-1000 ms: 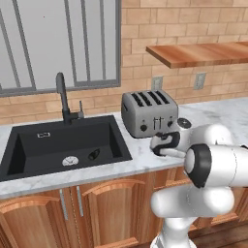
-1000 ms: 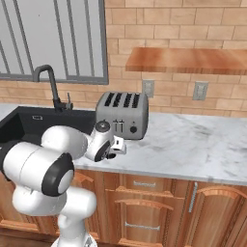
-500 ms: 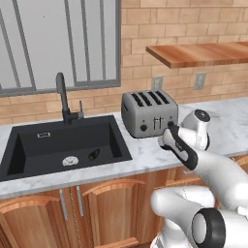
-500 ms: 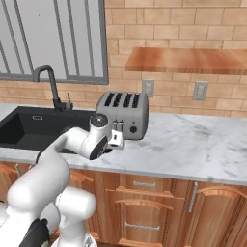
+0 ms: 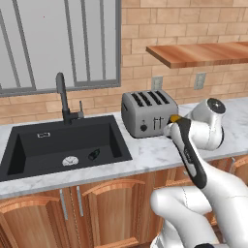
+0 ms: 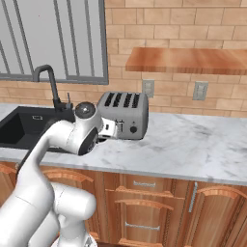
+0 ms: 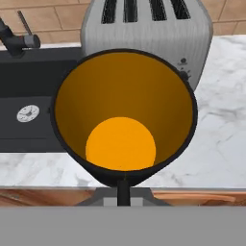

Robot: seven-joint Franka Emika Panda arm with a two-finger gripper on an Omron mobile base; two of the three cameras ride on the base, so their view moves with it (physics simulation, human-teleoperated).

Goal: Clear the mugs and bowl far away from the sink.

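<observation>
My gripper (image 7: 123, 186) is shut on the handle of a black mug (image 7: 124, 115) with an orange-yellow inside. The hand view looks straight into the mug's mouth. In the left base view the mug (image 5: 172, 119) hangs just above the marble counter, right in front of the toaster (image 5: 147, 113), with my gripper (image 5: 171, 127) on it. The black sink (image 5: 63, 144) lies to the mug's left, with its silver drain (image 5: 70, 160) and gooseneck faucet (image 5: 62, 97). The bowl is out of view.
A small dark object (image 5: 93, 154) lies in the sink near the drain. The silver toaster (image 6: 124, 114) stands against the brick wall. Marble counter (image 6: 193, 149) stretches to the right under a wooden shelf (image 6: 188, 60). A window sits behind the faucet.
The arm has swung its elbow round and down while the hand kept hold of the mug. The mug has risen slightly and shifted right, in front of the toaster.
</observation>
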